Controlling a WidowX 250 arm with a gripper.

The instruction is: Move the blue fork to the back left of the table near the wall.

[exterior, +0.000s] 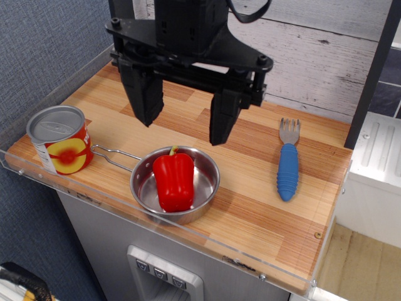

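The blue fork [288, 164] lies flat on the right part of the wooden table [250, 213], tines pointing toward the whitewashed plank wall [319, 56], handle toward the front edge. My gripper [183, 119] hangs above the middle of the table, left of the fork and well apart from it. Its two black fingers [145, 97] are spread wide and hold nothing. The back left of the table near the wall is partly hidden behind the gripper body.
A metal pan [177, 186] holding a red bell pepper [173, 180] sits at the front centre, its wire handle pointing left. A tin can [61, 139] stands at the front left corner. A blue-grey fabric panel [44, 56] bounds the left side.
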